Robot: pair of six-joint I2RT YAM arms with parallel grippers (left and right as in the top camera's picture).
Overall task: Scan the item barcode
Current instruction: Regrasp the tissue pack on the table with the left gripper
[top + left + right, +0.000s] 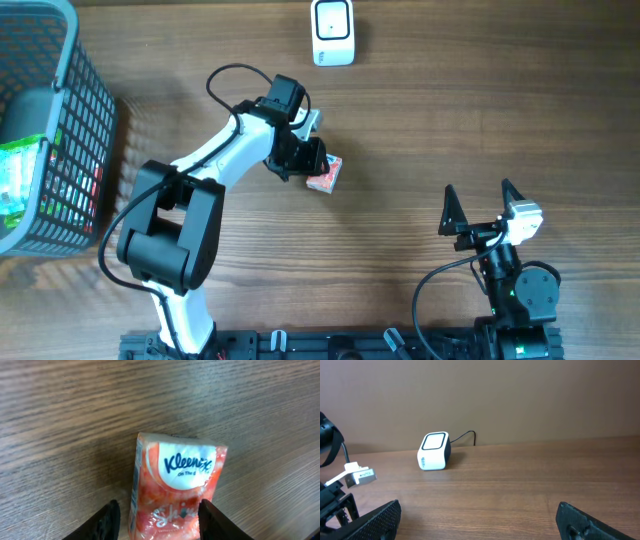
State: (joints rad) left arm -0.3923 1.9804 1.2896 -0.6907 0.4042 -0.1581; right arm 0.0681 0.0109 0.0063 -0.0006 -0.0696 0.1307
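Note:
The item is a small orange-pink Kleenex tissue pack (327, 177) lying on the wooden table; in the left wrist view the pack (175, 485) shows its logo face and no barcode. My left gripper (311, 165) straddles the pack's near end, and in its own view the left gripper (159, 512) stands open, with a thin gap at the left finger (107, 522) and the right finger (212, 520) against the wrapper. The white barcode scanner (332, 32) stands at the far edge. My right gripper (478, 195) hovers open and holds nothing.
A grey mesh basket (75, 110) with packaged goods (20, 180) stands at the left edge. The scanner (434, 451) with its black cable sits before a brown wall in the right wrist view, beyond the open right gripper (479, 512).

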